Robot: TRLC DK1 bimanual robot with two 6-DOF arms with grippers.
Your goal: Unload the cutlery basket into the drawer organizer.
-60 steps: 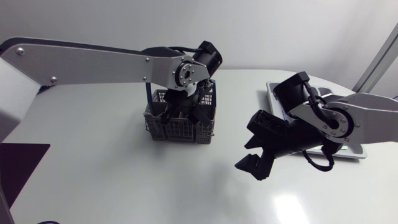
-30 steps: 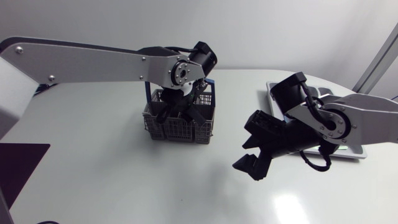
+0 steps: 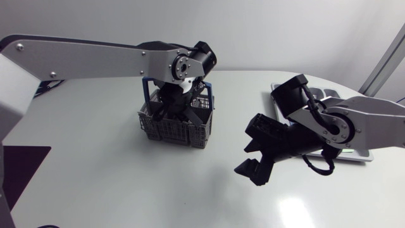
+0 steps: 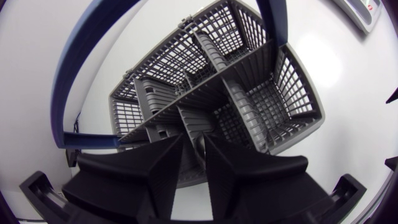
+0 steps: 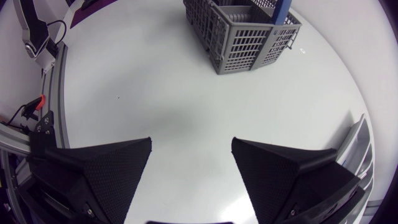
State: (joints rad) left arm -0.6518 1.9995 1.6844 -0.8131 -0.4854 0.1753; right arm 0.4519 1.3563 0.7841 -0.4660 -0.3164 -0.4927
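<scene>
Left gripper [image 4: 194, 140] down inside the cutlery basket [image 3: 171, 130], right gripper [image 5: 191, 146] spread wide over the table [image 3: 95, 177].
The left fingers are drawn to a narrow slit, pinching a grey partition of the basket from both sides, with its blue handle [image 4: 68, 81] arching ahead of them. The right fingers hold nothing. The basket sits well ahead of them, and the drawer organizer [image 3: 362, 154] lies behind them, under that arm. Small marks on the organizer are too small to read.

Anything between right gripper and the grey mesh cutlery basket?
Nothing: bare white tabletop from right gripper to grey mesh cutlery basket, seen in right wrist view.
</scene>
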